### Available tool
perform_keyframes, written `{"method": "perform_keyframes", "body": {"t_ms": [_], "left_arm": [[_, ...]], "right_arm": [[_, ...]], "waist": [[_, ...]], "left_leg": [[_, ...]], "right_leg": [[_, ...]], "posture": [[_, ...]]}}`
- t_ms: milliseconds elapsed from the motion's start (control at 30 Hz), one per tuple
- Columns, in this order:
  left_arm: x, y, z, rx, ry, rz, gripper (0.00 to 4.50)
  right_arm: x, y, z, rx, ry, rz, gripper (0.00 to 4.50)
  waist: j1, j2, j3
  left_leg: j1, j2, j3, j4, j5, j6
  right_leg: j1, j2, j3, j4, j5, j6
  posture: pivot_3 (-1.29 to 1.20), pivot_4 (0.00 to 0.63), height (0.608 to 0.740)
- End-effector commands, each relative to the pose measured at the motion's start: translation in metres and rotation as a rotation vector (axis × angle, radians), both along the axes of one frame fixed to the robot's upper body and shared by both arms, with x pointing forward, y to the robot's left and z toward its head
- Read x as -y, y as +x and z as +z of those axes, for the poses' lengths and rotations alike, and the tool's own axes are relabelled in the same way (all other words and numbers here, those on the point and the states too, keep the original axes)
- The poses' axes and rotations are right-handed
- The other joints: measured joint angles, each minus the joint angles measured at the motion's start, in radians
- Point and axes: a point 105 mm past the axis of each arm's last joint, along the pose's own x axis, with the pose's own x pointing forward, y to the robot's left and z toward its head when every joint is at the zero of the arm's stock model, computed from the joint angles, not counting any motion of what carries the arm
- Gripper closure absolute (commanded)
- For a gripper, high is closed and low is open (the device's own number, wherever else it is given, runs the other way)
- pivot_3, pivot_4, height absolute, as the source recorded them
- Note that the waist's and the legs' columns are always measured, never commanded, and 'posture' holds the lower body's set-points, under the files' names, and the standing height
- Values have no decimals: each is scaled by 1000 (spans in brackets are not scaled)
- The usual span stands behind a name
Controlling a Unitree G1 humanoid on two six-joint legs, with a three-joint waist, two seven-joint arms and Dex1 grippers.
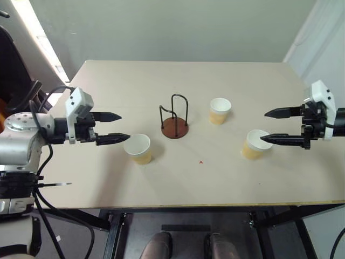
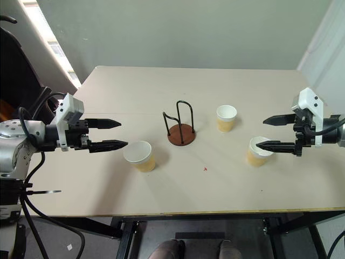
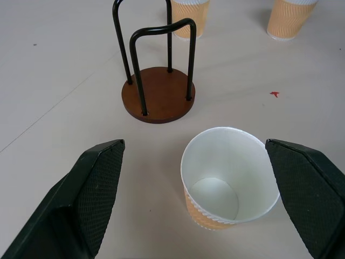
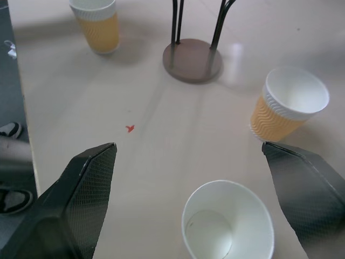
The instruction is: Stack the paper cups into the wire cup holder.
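Wire cup holder (image 1: 174,121) sits mid-desk (image 1: 178,183), empty; three paper cups stand upright around it: one (image 1: 139,148) toward the left edge, one (image 1: 219,110) just right of the holder, one (image 1: 253,144) nearer the right edge; left gripper (image 1: 113,127) hovers by the left cup, fingers spread wide, holding nothing; right gripper (image 1: 271,126) is wide too, lower finger looks over the right cup's rim, contact hard to tell.

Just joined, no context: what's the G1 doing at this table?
It is set up to stack three pale yellow paper cups into the black wire cup holder on a round reddish-brown base, which stands empty. The left gripper is open beside the nearest cup; the right gripper is open over another cup. The third cup stands just right of the holder. Nothing is held.
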Motion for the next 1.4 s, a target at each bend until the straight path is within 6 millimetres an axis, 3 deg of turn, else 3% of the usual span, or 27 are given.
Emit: {"method": "perform_keyframes", "body": {"t_ms": [33, 233, 333, 400, 500, 667, 1033, 1267, 1400], "left_arm": [[1, -3, 14, 50, 3, -8, 17], [5, 7, 18, 90, -7, 4, 17], [9, 27, 21, 150, -7, 63, 17], [15, 41, 22, 183, -15, 100, 17], [27, 65, 22, 203, -35, 163, 17], [47, 91, 14, 208, -15, 201, 17], [89, 105, -1, 139, 45, 72, 17], [115, 125, -10, 183, 101, 131, 17], [121, 125, -14, 181, 110, 110, 956]], "right_arm": [[-2, 0, 10, 42, -2, 6, 0], [-12, -5, 14, 52, 20, 52, 0], [-33, -8, 26, 95, 92, 113, 0], [-49, 1, 30, 130, 155, 91, 0], [-69, 14, 17, 135, 165, 36, 0], [-88, 10, 12, 134, 186, 42, 0], [-98, 2, 8, 121, 205, 46, 0], [-99, 3, 9, 130, 203, 31, 0], [-93, 4, 8, 132, 184, 12, 0]], "waist": [[0, 0, 0], [0, 0, 0], [0, 0, 0], [0, 0, 0], [0, 0, 0], [4, 0, 0], [13, -1, 0], [16, -1, 0], [18, -1, 0]], "left_leg": [[0, 0, 0, 0, 0, 0], [0, 0, 0, 0, 0, 0], [0, 0, 0, 1, 0, -1], [1, 0, 0, 0, 2, -1], [2, 0, 0, 1, 3, 1], [0, 0, 0, 2, 4, 2], [-5, -1, 0, 2, 3, 1], [-9, -1, 0, 7, 3, 3], [-12, -2, 1, 10, 2, 5]], "right_leg": [[0, 0, 0, 0, 0, 0], [0, 0, 0, 0, 0, 0], [0, 0, 0, 0, 0, 0], [0, 0, 0, 1, 1, 0], [2, 0, 0, 1, 3, 1], [2, -1, 0, -1, 8, 5], [1, -1, -1, -10, 13, 15], [1, -1, -1, -13, 16, 18], [0, -1, 0, -15, 17, 20]], "posture": [[0, 150, 740], [0, 150, 740], [0, 150, 740], [0, 150, 740], [0, 150, 740], [0, 150, 740], [0, 150, 740], [0, 150, 740], [0, 150, 740]]}}
